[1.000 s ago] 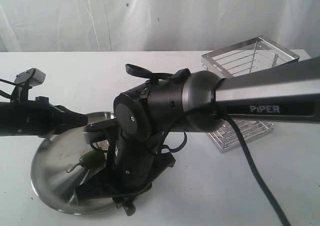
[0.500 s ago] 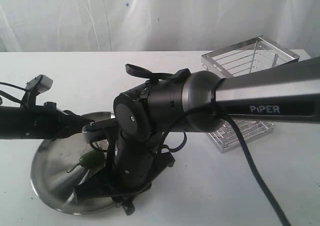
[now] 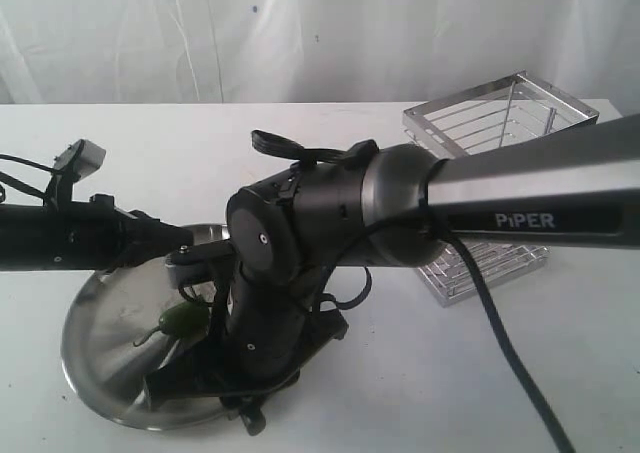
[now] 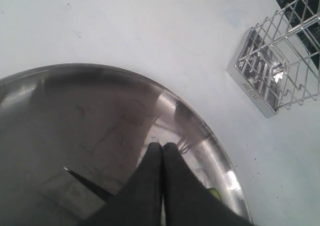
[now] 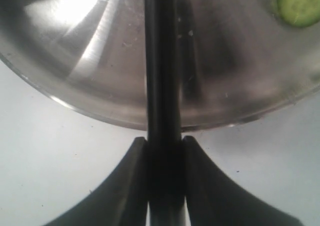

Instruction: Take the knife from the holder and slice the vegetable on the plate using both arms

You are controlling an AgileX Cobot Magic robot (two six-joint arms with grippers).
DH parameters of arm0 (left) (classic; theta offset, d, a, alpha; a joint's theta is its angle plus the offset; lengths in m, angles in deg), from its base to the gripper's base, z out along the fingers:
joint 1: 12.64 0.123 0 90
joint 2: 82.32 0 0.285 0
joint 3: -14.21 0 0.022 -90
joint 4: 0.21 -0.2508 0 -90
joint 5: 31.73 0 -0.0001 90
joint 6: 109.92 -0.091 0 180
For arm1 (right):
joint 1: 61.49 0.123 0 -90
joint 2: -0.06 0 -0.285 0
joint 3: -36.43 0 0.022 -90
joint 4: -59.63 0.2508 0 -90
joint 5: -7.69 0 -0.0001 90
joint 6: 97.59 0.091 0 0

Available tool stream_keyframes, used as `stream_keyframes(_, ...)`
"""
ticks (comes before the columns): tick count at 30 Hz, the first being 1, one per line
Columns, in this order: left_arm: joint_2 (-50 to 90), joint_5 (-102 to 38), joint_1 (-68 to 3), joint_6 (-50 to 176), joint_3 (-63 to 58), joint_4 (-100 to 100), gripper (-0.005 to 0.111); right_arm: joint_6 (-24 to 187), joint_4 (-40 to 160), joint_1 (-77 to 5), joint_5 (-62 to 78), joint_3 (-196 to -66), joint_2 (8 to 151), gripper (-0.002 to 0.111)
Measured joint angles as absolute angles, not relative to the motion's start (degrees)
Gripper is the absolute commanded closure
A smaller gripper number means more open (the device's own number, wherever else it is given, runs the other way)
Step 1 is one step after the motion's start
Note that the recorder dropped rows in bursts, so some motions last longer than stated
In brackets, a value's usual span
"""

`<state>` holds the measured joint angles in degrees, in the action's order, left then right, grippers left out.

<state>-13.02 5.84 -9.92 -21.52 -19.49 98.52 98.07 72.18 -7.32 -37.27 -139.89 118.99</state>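
- The right gripper [image 5: 163, 151], black with two curved fingers, is pinched on the black handle of the small slim knife [image 5: 162, 86], which runs from between the pads out over the rim of the wide round shallow stainless-steel plate [image 5: 75, 51].
- A pale-centred green slice [image 5: 299, 4] lies on the steel to one side of the blade, near but not touching it, so cutting looks already begun.
- The left gripper [image 4: 162, 153] has its two dark fingers pressed together with nothing visible between them, low over the plate's inner surface.
- In the exterior view the left arm [image 3: 70, 235] has swung back inward from half a second ago, its tip again over the far rim; I judge it is repositioning to steady the pepper.
- The small glossy green chili pepper [image 3: 180, 320] lies on the plate just beside the right wrist, apart from the left fingertips.
- The tall chrome wire basket holder [image 3: 500, 123] stands well apart, with no knife showing in it.
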Motion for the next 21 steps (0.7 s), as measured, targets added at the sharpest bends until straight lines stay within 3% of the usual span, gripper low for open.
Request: stream_keyframes(21,-17.2,4.8,-10.4,-21.5,-19.2,98.5,0.107,98.1,72.5,-7.3,-37.2,-139.9,119.0,0.108)
